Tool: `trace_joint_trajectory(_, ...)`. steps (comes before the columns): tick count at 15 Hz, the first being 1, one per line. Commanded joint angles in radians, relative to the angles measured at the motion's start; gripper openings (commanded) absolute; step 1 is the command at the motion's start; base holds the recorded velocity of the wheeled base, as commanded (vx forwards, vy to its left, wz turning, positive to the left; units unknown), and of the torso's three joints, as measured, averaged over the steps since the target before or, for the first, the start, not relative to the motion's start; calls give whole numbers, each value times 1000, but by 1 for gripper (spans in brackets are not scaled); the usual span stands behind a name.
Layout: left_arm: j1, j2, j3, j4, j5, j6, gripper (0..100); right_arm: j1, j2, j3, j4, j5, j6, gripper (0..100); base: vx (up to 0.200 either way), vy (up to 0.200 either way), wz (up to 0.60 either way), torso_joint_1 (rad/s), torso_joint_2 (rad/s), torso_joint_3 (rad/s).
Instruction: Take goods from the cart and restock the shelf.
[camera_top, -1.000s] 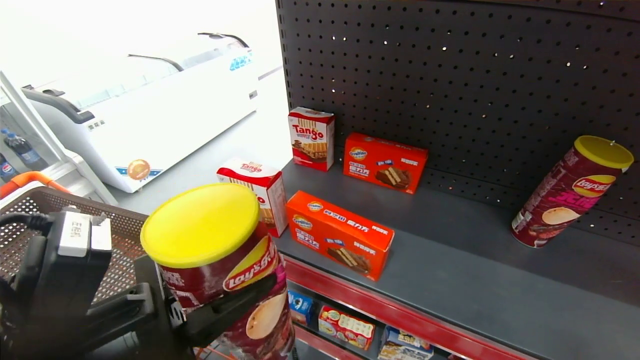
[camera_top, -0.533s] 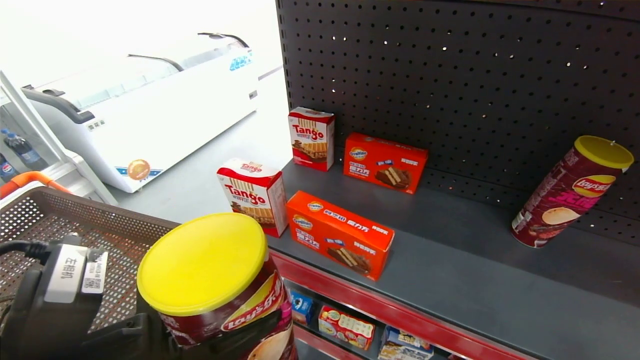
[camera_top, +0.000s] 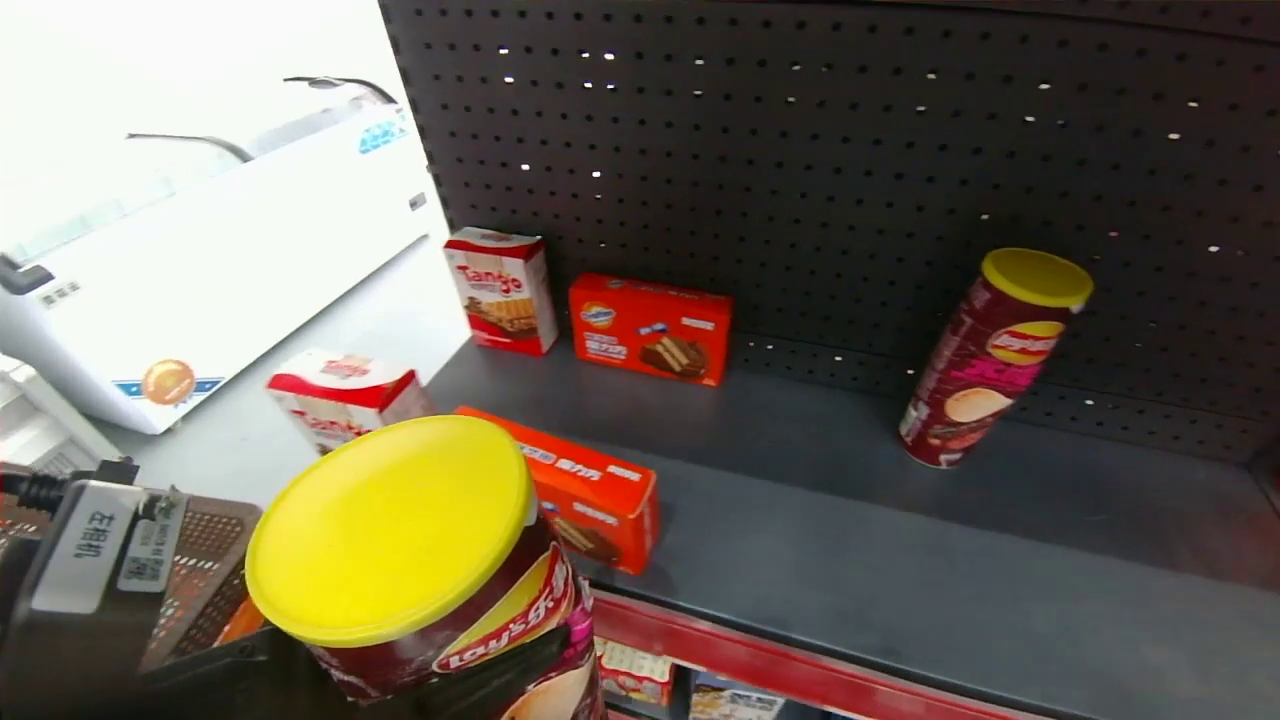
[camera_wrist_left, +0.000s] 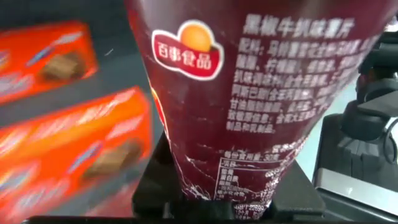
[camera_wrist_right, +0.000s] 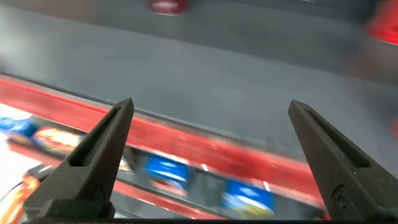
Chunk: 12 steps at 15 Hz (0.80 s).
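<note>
Behind everything we see a black pegboard (camera_top: 800, 150), and under it the dark grey shelf (camera_top: 860, 560) with a red front lip (camera_top: 780, 668). Our left gripper (camera_wrist_left: 230, 205) is clamped around the middle of a maroon chip can (camera_top: 400, 560) with a yellow lid. It holds the can lid-up out in front of the shelf's left end, just beside the brown mesh cart (camera_top: 200, 560) (the lid covers part of what lies behind it). Our right gripper (camera_wrist_right: 211, 149) has its two fingers spread wide with nothing between them, and it faces the red lip, with blurred packets on a lower level. On the shelf, a second can (camera_top: 990, 355) of the same kind stands near the pegboard, well to the right. At the back left, a red-and-white wafer box (camera_top: 502, 290) stands just beside an orange box (camera_top: 650, 328). Nearer the front edge we see another wafer box (camera_top: 340, 395) and another orange box (camera_top: 590, 490), both partly hidden by the held can. Off to the left stands a white chest freezer (camera_top: 200, 260).
</note>
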Motion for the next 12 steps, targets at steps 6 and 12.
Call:
trace_joint_trajectory(6,4,5,-1,1,2,0,0,0,0,0,-1,0,2,100,0,0,-500,3,0,4)
trace_joint_trajectory(12,14,-2,10,4,11,-2,0,0,0,0,-1,0,0,100,0,0,0,0,0,0)
